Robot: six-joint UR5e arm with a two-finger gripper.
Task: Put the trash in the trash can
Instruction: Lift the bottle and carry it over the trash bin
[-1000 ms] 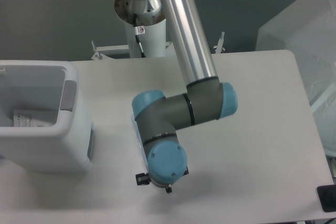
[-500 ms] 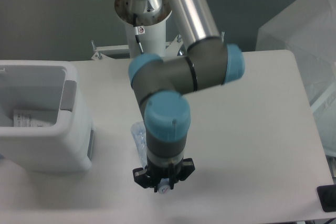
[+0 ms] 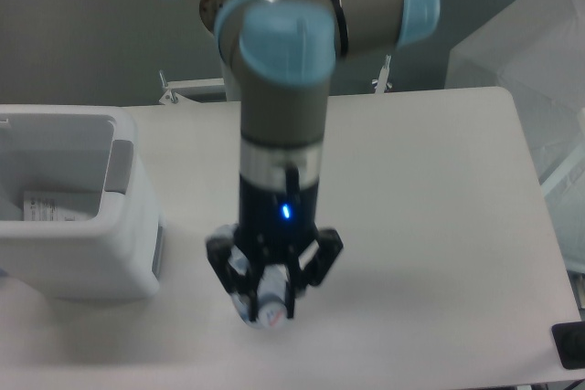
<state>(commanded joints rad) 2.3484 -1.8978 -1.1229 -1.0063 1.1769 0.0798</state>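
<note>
The clear bluish bottle, white cap toward the camera, sits between the fingers of my gripper. The gripper is shut on it, above the table's front middle, right of the trash can. The arm's wrist hides much of the bottle's body. The trash can, a white bin with a grey side panel, stands at the left edge. The flat white packet with a barcode label lies inside it.
The arm's base post stands at the table's back edge. A white covered shape stands beyond the table's right back corner. A small black object lies at the lower right.
The arm swung up and toward the camera. The bottle, already between the fingers, rose with them.
</note>
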